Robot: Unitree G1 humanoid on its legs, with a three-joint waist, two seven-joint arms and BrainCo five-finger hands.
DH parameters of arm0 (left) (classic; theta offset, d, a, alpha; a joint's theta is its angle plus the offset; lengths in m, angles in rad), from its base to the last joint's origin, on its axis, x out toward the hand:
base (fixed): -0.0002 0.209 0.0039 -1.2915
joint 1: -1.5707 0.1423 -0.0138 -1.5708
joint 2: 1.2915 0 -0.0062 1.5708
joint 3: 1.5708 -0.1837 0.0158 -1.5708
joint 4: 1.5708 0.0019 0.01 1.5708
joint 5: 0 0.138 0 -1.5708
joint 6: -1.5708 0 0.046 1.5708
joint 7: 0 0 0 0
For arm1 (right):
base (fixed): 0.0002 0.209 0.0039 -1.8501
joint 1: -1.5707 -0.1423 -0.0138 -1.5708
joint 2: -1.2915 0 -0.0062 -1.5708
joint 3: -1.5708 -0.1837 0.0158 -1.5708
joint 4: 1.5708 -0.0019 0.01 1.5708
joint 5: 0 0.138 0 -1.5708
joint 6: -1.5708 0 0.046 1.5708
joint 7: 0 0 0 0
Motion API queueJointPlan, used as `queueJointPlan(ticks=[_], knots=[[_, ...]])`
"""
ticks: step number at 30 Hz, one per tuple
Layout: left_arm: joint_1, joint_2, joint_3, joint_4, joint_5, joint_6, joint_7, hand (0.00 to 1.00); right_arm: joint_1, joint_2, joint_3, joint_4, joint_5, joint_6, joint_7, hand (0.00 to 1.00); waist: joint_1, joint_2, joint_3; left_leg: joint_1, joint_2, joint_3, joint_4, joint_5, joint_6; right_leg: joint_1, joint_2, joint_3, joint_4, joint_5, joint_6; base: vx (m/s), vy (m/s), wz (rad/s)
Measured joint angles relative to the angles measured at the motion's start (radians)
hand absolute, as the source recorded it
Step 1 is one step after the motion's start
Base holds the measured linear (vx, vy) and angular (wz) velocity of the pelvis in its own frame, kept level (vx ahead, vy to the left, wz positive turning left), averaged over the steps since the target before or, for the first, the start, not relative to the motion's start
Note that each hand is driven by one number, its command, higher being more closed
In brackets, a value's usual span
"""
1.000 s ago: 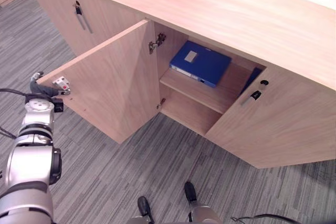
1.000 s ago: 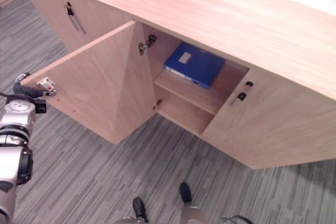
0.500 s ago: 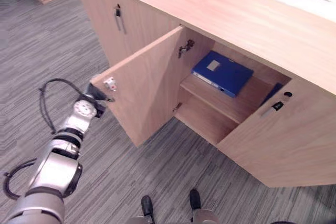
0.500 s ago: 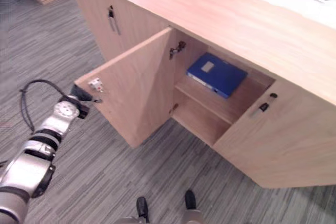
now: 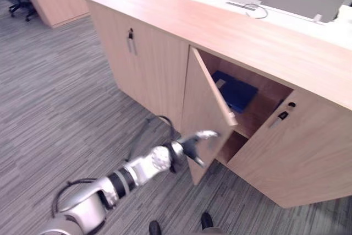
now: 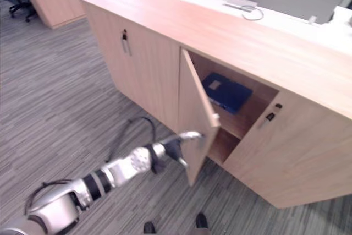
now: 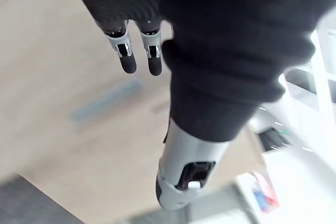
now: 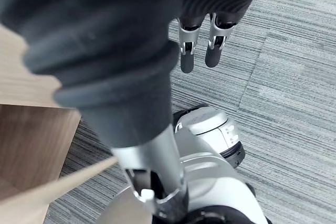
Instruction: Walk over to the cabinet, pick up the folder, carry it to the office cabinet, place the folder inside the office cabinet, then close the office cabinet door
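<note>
Grey carpet (image 5: 66, 92), folder (image 5: 236, 91) inside cabinet (image 5: 247, 31) (door (image 5: 201, 103) between), left hand (image 5: 193, 144) outside door.

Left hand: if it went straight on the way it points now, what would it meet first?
The cabinet door: the left hand points at its near face by the free edge, open fingers seemingly touching it. Depth is unclear.

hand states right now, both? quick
Left hand: open, straight fingers at the cabinet door's outer face.
Right hand: open, holding nothing, over the carpet.
</note>
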Motion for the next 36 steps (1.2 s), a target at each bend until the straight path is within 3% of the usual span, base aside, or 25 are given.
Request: queueJointPlan(ticks=[1,4,9,10,13,15,17,20,22,23,25,27,28,29,30,33,35,36], knots=[[0.007,-0.044,-0.012,-0.008,-0.029,-0.013,-0.026,0.00,-0.008,0.000,-0.004,0.011,-0.001,0.002,-0.001,0.00,-0.002,0.001,0.000,0.013,0.004,0.010,0.000,-0.005,-0.005,0.010,0.008,0.013,-0.005,0.003,-0.004,0.05,0.015,-0.36],[0.026,-0.066,-0.001,-0.013,-0.141,-0.021,-0.059,0.00,-0.014,0.005,-0.032,0.013,-0.017,0.007,-0.001,0.00,-0.006,0.010,-0.003,0.022,0.026,0.032,0.000,-0.011,-0.012,0.015,0.032,0.028,-0.030,0.014,-0.024,0.02,-0.021,-0.28],[0.221,-0.069,0.120,0.012,-0.207,-0.037,-0.040,0.00,-0.015,0.003,-0.033,0.014,-0.033,0.008,-0.005,0.00,-0.002,0.019,-0.007,0.023,0.057,0.039,0.001,-0.017,-0.028,0.022,0.062,0.027,-0.052,0.017,-0.043,0.01,-0.037,-0.06],[0.257,-0.081,0.128,0.077,-0.198,-0.058,-0.020,0.00,-0.016,0.003,-0.033,0.013,-0.033,0.008,-0.007,0.00,0.002,0.020,-0.006,0.021,0.060,0.039,0.001,-0.018,-0.029,0.021,0.065,0.027,-0.054,0.018,-0.044,0.00,0.000,0.00],[0.313,-0.107,0.151,0.265,-0.103,-0.060,0.031,0.00,-0.027,0.003,-0.031,0.012,-0.034,0.007,-0.011,0.00,0.002,0.018,-0.004,0.014,0.067,0.052,0.006,-0.022,-0.035,0.008,0.072,0.037,-0.054,0.019,-0.047,0.01,-0.001,-0.10],[0.365,-0.108,0.213,0.373,-0.028,-0.047,0.044,0.00,-0.033,0.003,-0.024,0.013,-0.034,0.008,-0.015,0.00,0.003,0.022,0.003,0.018,0.087,0.084,0.006,-0.032,-0.047,-0.003,0.086,0.030,-0.054,0.028,-0.058,0.01,-0.030,-0.46],[0.397,-0.116,0.324,0.535,0.014,-0.020,0.052,0.00,-0.037,0.004,-0.015,0.014,-0.034,0.011,-0.021,0.00,0.022,0.027,0.019,0.052,0.116,0.148,0.006,-0.047,-0.068,0.003,0.114,-0.064,-0.052,0.036,-0.079,0.02,-0.120,-0.81],[0.415,-0.129,0.454,0.716,0.095,0.010,0.065,0.00,-0.036,0.006,-0.015,0.014,-0.032,0.011,-0.026,0.00,0.021,0.035,0.024,0.105,0.149,0.207,0.013,-0.069,-0.098,0.026,0.156,-0.029,-0.054,0.038,-0.077,0.06,-0.091,-0.70],[0.436,-0.134,0.568,0.816,0.172,0.028,0.076,0.00,-0.035,0.014,-0.018,0.022,-0.023,0.011,-0.033,0.00,0.022,0.037,0.027,0.113,0.193,0.248,0.086,-0.116,-0.122,0.039,0.187,-0.006,-0.053,0.028,-0.090,0.09,-0.154,-0.77],[0.458,-0.143,0.656,0.854,0.202,0.039,0.081,0.00,-0.034,0.016,-0.034,0.035,-0.002,0.011,-0.034,0.00,0.021,0.049,0.033,0.099,0.246,0.263,0.197,-0.176,-0.140,0.055,0.207,-0.003,-0.042,-0.007,-0.111,0.11,-0.130,-0.45],[0.505,-0.157,0.775,0.863,0.207,0.058,0.087,0.00,-0.023,0.025,-0.091,0.038,0.013,0.012,-0.025,0.00,0.026,0.067,0.043,0.037,0.337,0.258,0.447,-0.243,-0.127,0.090,0.236,-0.016,-0.029,-0.042,-0.132,0.16,-0.147,-0.24],[0.536,-0.176,0.836,0.858,0.199,0.070,0.092,0.00,-0.016,0.030,-0.148,0.047,0.020,0.016,-0.020,0.00,0.033,0.080,0.052,-0.035,0.399,0.209,0.660,-0.234,-0.119,0.122,0.252,-0.010,-0.014,-0.052,-0.134,0.22,-0.177,-0.08],[0.552,-0.186,0.880,0.845,0.188,0.072,0.095,0.00,-0.016,0.025,-0.155,0.049,0.032,0.017,-0.007,0.00,0.045,0.083,0.056,-0.089,0.409,0.120,0.774,-0.224,-0.121,0.144,0.259,0.014,0.003,-0.061,-0.149,0.34,-0.142,-0.23],[0.558,-0.189,0.899,0.839,0.185,0.073,0.099,0.00,-0.015,0.025,-0.155,0.051,0.034,0.018,-0.005,0.00,0.057,0.079,0.059,-0.102,0.390,0.076,0.799,-0.242,-0.129,0.149,0.255,0.029,0.009,-0.064,-0.150,0.30,-0.045,-0.59],[0.566,-0.190,0.939,0.828,0.182,0.072,0.106,0.00,-0.018,0.023,-0.155,0.053,0.033,0.020,-0.002,0.00,0.080,0.075,0.067,-0.111,0.335,0.003,0.796,-0.291,-0.130,0.155,0.241,0.068,0.018,-0.069,-0.152,0.30,0.055,-0.88],[0.591,-0.209,1.041,0.797,0.119,0.066,0.128,0.00,-0.018,0.024,-0.190,0.059,0.043,0.019,0.011,0.00,0.100,0.078,0.084,-0.115,0.189,-0.211,0.628,-0.354,-0.134,0.157,0.222,0.155,0.022,-0.072,-0.147,0.16,0.146,-0.94],[0.601,-0.219,1.077,0.793,0.078,0.065,0.135,0.00,-0.017,0.021,-0.182,0.059,0.044,0.016,0.014,0.00,0.107,0.082,0.083,-0.102,0.129,-0.365,0.468,-0.347,-0.135,0.140,0.224,0.193,0.038,-0.082,-0.131,0.08,0.206,-0.79],[0.604,-0.227,1.097,0.794,0.056,0.065,0.143,0.00,-0.015,0.020,-0.182,0.059,0.045,0.012,0.016,0.00,0.109,0.091,0.087,-0.091,0.120,-0.426,0.397,-0.289,-0.125,0.134,0.237,0.207,0.044,-0.091,-0.117,0.07,0.254,-0.49]])
